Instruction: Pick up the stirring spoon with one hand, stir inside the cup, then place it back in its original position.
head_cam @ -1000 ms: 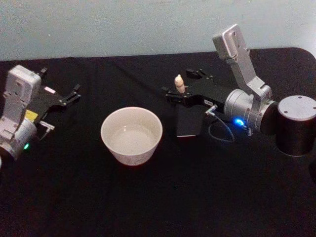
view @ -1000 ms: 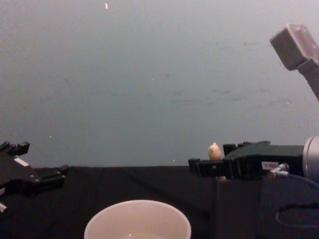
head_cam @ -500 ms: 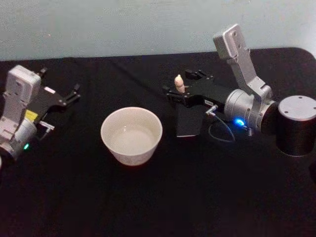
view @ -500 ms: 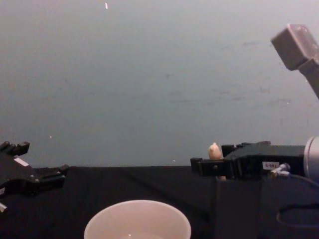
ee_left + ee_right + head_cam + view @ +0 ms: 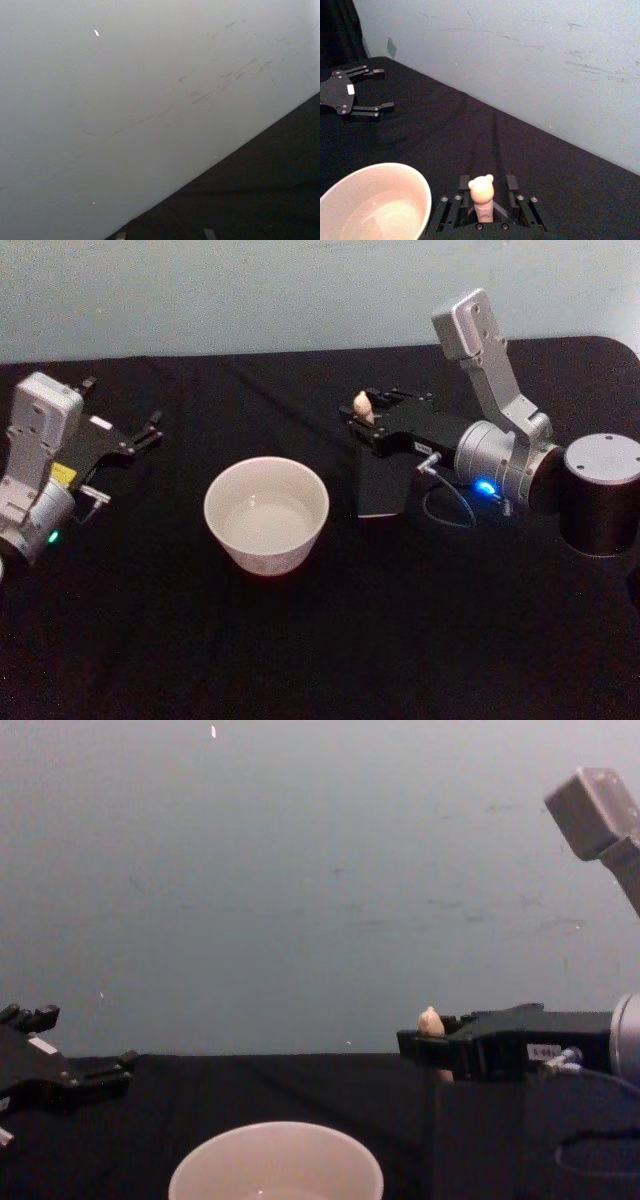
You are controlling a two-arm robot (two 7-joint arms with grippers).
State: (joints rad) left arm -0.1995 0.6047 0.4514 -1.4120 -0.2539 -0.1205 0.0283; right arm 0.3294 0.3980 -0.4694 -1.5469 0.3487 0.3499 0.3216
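Observation:
The stirring spoon (image 5: 365, 405) stands upright in a dark square holder (image 5: 383, 490), its pale knob (image 5: 481, 189) sticking out above. My right gripper (image 5: 370, 406) reaches in level from the right and is closing. One finger sits on each side of the handle, and small gaps show in the right wrist view. From the chest view, the near finger hides the lower handle (image 5: 430, 1023). The cream-white cup (image 5: 266, 515) sits on the table to the left of the holder. My left gripper (image 5: 122, 408) rests open at the far left, apart from everything.
A black cloth (image 5: 330, 640) covers the table, which ends at a pale wall behind. My right arm's dark cylindrical joint (image 5: 600, 495) stands at the right edge. A thin cable loop (image 5: 450, 508) hangs beside the holder.
My right gripper's fingertips have drawn together, while the arm itself stayed put. The spoon stands where it was. The cup and left arm have not moved.

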